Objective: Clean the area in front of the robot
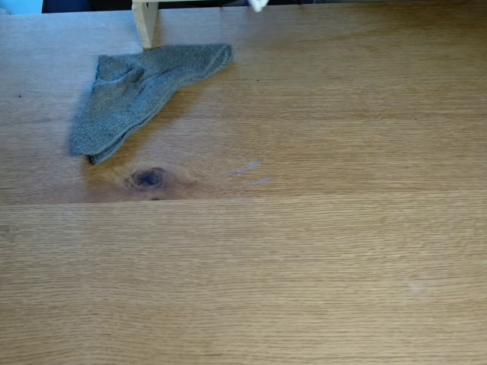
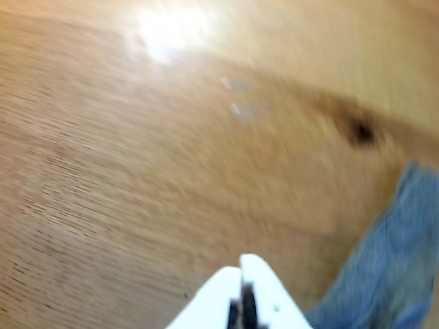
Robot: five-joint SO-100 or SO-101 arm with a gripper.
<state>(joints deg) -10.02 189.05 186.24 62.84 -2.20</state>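
Fixed view, surface: the area point(image 1: 304, 258) is a broad light-brown wooden table with oak grain, and it takes almost the whole picture.
Fixed view, knot: a dark oval knot point(image 1: 148, 179) sits left of the middle, just above a straight plank seam point(image 1: 342, 199) that runs across the wood.
Fixed view, smears: two faint pale smears point(image 1: 251, 173) lie to the right of the knot, near it but apart from it.
Fixed view, cloth: a grey knitted cloth point(image 1: 137, 95) lies crumpled at the upper left, flat on the wood, with its lower tip close above the knot.
Fixed view, post: a pale wooden post point(image 1: 144, 23) stands at the top edge, touching the upper end of the cloth.
Fixed view, robot: a small white piece point(image 1: 259, 4) shows at the top edge; what part it is, I cannot tell.

Wrist view, gripper: the gripper point(image 2: 241, 264) comes in from the bottom edge; its white pointed fingers point(image 2: 264, 288) are pressed together and hold nothing.
Wrist view, surface: the wood below is blurred, with a bright glare at the top.
Wrist view, marks: the smears point(image 2: 240, 99) and the knot point(image 2: 360, 130) are in the upper half.
Wrist view, cloth: the cloth point(image 2: 384, 267) is at the lower right, just beside the fingers; if it touches them, I cannot tell.
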